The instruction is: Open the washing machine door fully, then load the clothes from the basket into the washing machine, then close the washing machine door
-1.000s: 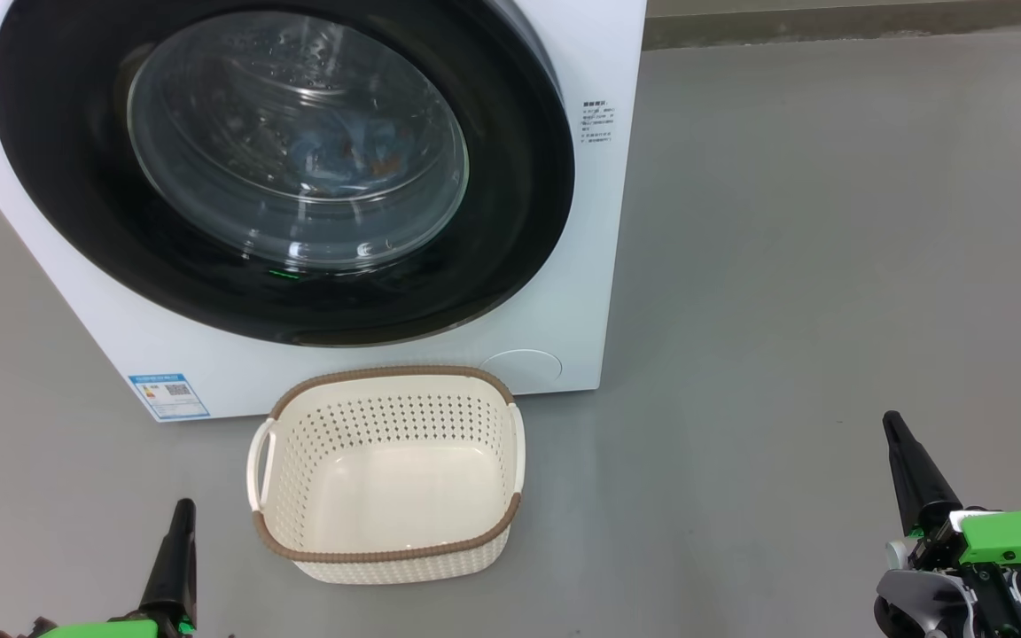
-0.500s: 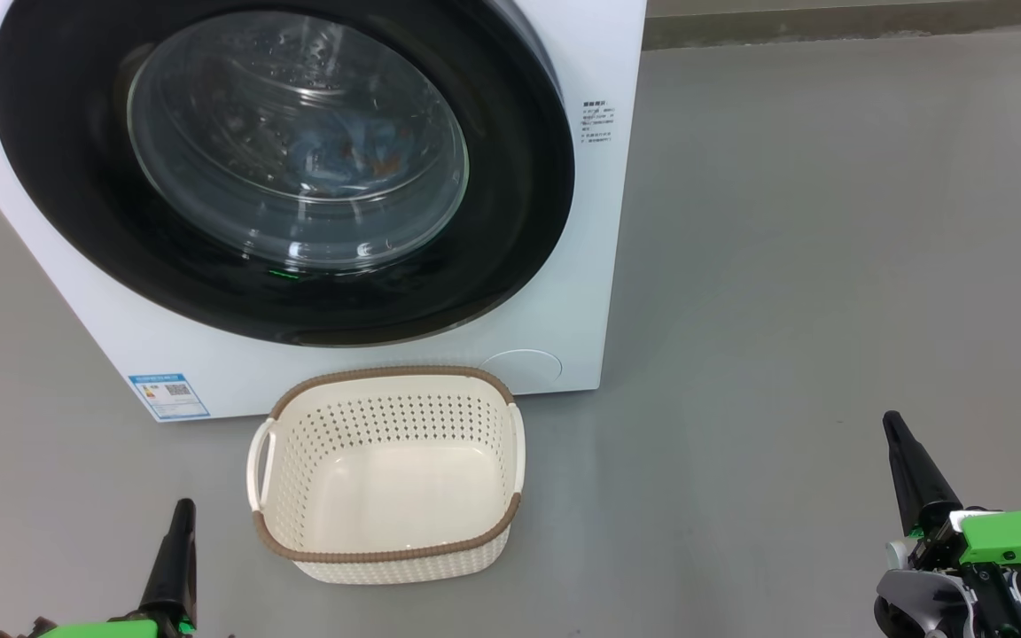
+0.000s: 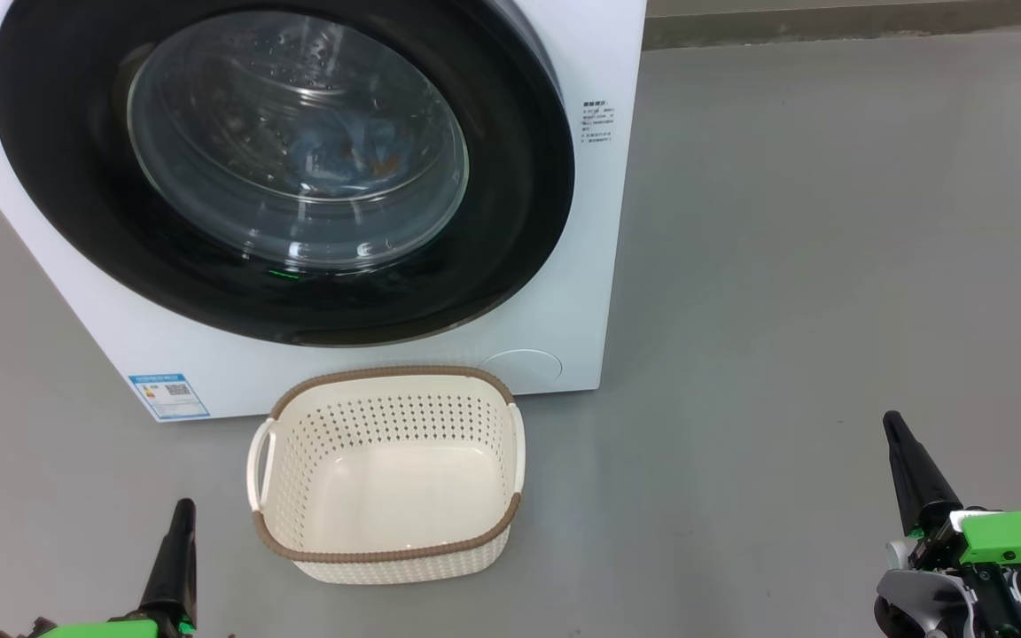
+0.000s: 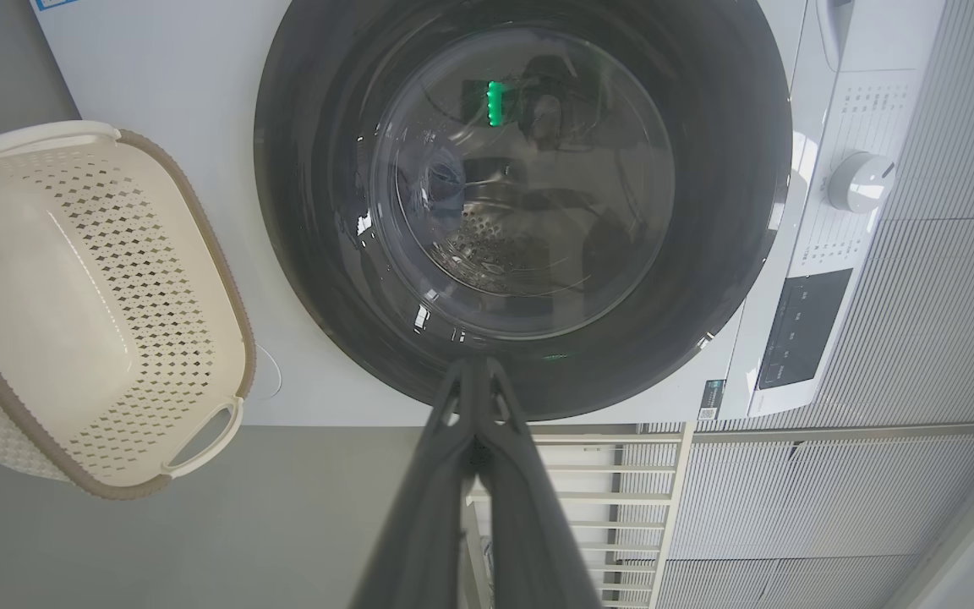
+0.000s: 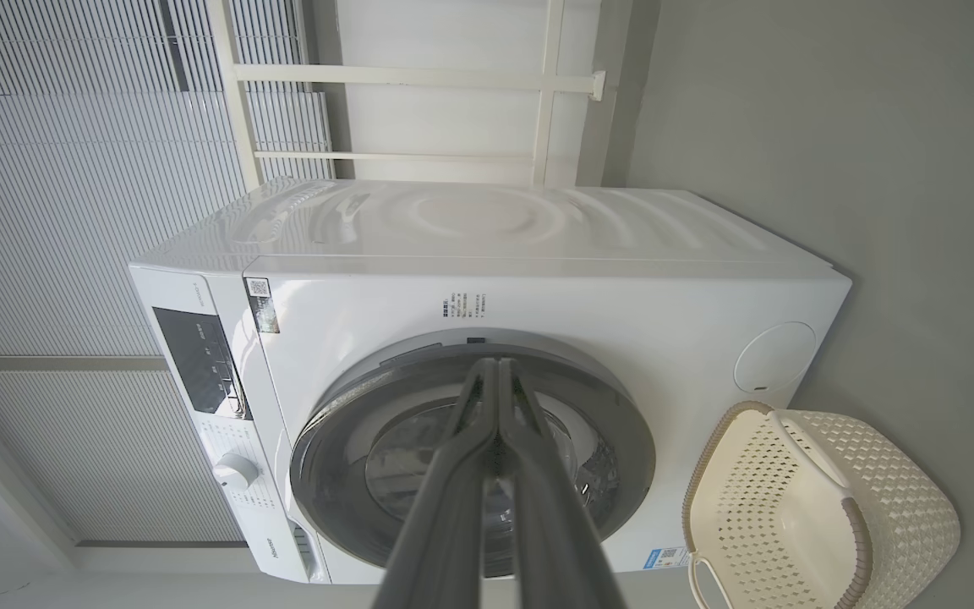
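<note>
Cropped by the head view's top and left edges: washing machine (image 3: pixel 604 266); by the top edge only: washing machine door (image 3: pixel 510 221). Behind the glass, smeared by reflections: clothes (image 3: pixel 342 155), a blue-and-orange patch, shapes unreadable. Too small to read: blue label (image 3: pixel 168 395), small print (image 3: pixel 597 121) far right. Cut at the near edge: left gripper (image 3: pixel 181 509) and right gripper (image 3: pixel 893 424).
</note>
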